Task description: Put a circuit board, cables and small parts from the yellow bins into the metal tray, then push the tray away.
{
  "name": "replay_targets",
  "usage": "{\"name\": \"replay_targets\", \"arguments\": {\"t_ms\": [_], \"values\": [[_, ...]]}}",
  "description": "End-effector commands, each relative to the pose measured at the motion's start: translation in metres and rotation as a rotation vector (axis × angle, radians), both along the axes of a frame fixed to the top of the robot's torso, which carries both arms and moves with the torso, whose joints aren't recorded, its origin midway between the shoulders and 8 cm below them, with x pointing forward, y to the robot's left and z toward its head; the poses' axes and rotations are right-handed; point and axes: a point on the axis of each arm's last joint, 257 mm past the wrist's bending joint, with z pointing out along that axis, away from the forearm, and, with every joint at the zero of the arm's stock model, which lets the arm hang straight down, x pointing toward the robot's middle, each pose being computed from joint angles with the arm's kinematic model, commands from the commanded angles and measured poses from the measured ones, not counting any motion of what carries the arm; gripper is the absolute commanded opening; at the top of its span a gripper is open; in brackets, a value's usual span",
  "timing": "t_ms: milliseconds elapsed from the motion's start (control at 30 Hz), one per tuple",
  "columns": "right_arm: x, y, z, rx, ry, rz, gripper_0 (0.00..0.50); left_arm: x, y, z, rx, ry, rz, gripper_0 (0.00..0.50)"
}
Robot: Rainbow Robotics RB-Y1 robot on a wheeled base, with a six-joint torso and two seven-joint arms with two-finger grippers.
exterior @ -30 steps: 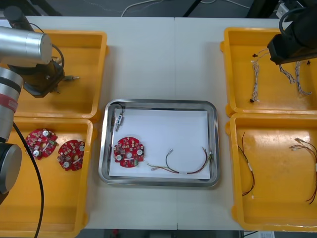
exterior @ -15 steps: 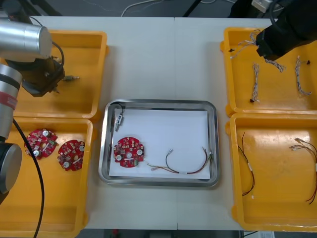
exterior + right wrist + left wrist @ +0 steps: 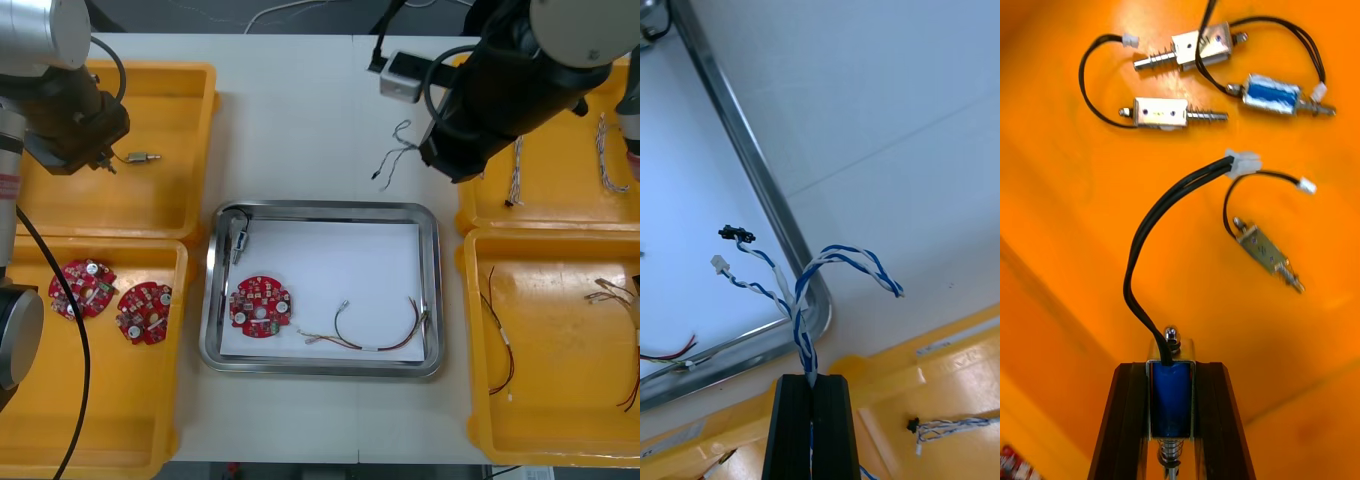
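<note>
My right gripper (image 3: pixel 811 381) is shut on a twisted blue and white cable (image 3: pixel 800 319), whose ends hang over the metal tray's corner (image 3: pixel 752 176). In the front view this cable (image 3: pixel 397 152) dangles above the table between the tray (image 3: pixel 428 222) and the far right yellow bin (image 3: pixel 470 215). White inside, the tray holds a round red circuit board (image 3: pixel 260 305), a red and yellow cable (image 3: pixel 375 342) and a small metal part (image 3: pixel 239 243). Above the far left bin (image 3: pixel 195 100), my left gripper (image 3: pixel 1171 369) is shut on a blue small metal part (image 3: pixel 1171 394) with a black cable.
Several small metal parts (image 3: pixel 1159 112) lie on the far left bin's floor. Two circuit boards (image 3: pixel 84 287) rest in the near left bin. More blue and white cables (image 3: pixel 516 170) stay in the far right bin, and red and black cables (image 3: pixel 500 340) in the near right bin.
My right arm has swung left, out of the far right bin, carrying the blue and white cable over the table near the tray. The left arm has shifted slightly away.
</note>
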Motion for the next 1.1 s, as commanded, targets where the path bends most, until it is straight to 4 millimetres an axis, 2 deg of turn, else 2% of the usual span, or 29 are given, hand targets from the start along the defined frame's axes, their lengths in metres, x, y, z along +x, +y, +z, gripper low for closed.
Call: {"name": "replay_targets", "arguments": {"t_ms": [33, 67, 200, 500, 667, 933, 1100], "values": [[-0.015, 0.038, -0.016, -0.057, -0.017, 0.148, 0.000, 0.006, -0.005, 0.053, 0.041, -0.088, -0.159, 0.000], [-0.016, 0.048, -0.027, -0.090, -0.031, 0.177, 0.000, 0.004, -0.011, 0.060, 0.044, -0.115, -0.199, 0.000], [-0.017, 0.065, -0.049, -0.135, -0.046, 0.226, 0.000, -0.006, -0.020, 0.062, 0.060, -0.142, -0.277, 0.000], [-0.017, 0.092, -0.100, -0.192, -0.044, 0.309, 0.000, -0.017, -0.039, 0.067, 0.132, -0.152, -0.497, 0.000], [-0.016, 0.094, -0.126, -0.217, -0.029, 0.327, 0.000, -0.019, -0.052, 0.069, 0.167, -0.148, -0.609, 0.000], [-0.018, 0.086, -0.157, -0.230, -0.017, 0.340, 0.000, -0.030, -0.066, 0.056, 0.256, -0.122, -0.793, 0.000], [-0.018, 0.078, -0.162, -0.242, -0.013, 0.339, 0.000, -0.032, -0.067, 0.053, 0.296, -0.101, -0.878, 0.000]]}}
